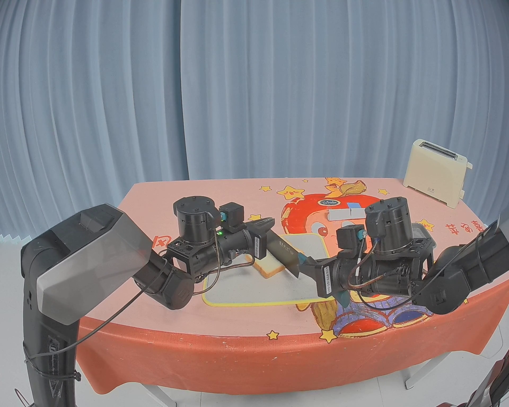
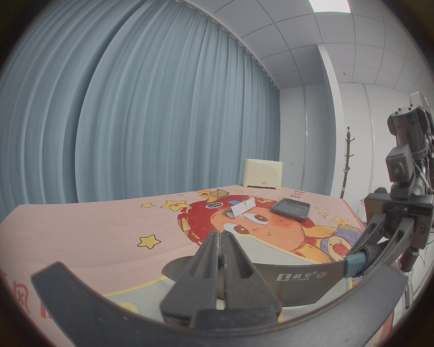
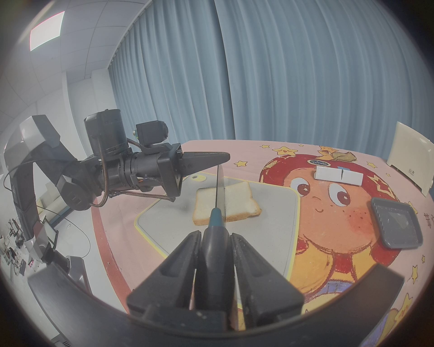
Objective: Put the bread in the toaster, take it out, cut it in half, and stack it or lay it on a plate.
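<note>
Right end effector (image 3: 215,236) grips knife (image 2: 294,278); right wrist view: edge-on over bread (image 3: 236,204)

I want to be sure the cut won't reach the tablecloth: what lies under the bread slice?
The bread slice lies flat on the pale cutting board, which rests on the tablecloth. Whatever sits directly beneath the slice is covered by it.

Bright, even light falls from a ceiling panel (image 2: 330,5), shadows soft; wrist views bend and darken at edges.

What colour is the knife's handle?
Teal. The right wrist view shows the knife handle best, held in the right pincer.
</note>
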